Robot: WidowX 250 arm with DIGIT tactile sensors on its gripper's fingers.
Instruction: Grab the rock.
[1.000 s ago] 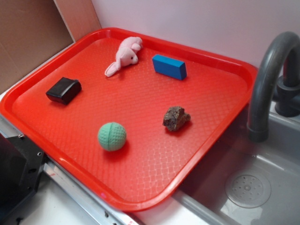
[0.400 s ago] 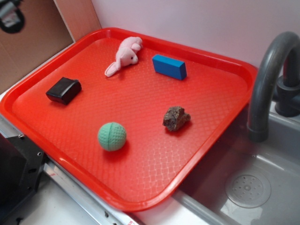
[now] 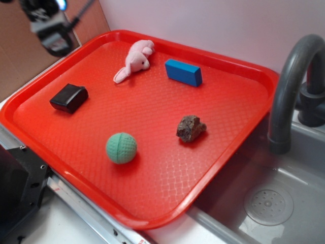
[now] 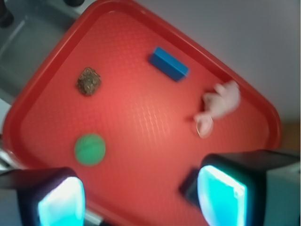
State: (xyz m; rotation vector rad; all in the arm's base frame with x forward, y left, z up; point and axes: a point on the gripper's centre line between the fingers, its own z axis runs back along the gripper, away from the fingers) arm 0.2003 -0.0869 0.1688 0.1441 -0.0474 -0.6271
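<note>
The rock (image 3: 191, 128) lies on the red tray (image 3: 238, 66), toward the tray's right edge, the side next to the sink (image 3: 284, 203), about midway between its far and near ends. It is a lumpy dark brown-grey stone and nothing touches it. In the wrist view the rock (image 4: 89, 81) sits well above and ahead of the end effector (image 4: 141, 195), with bare tray between them.

The end effector (image 3: 51, 28) shows in the exterior view only in part, high over the tray's far-left corner and well apart from the rock. In the wrist view its two fingers (image 4: 221, 193) stand spread wide with only tray surface in the gap, holding nothing.

A green ball (image 3: 121, 148) rests near the tray's near edge, to the left of the rock and apart from it. A black block (image 3: 69, 97) lies by the left edge; in the wrist view it is partly hidden behind the right finger. A blue block (image 3: 183, 72) lies toward the far edge, and a pink plush toy (image 3: 135, 60) lies just beside it to the left, not touching. A grey faucet (image 3: 292, 86) arches up beyond the tray's right edge over the sink.
</note>
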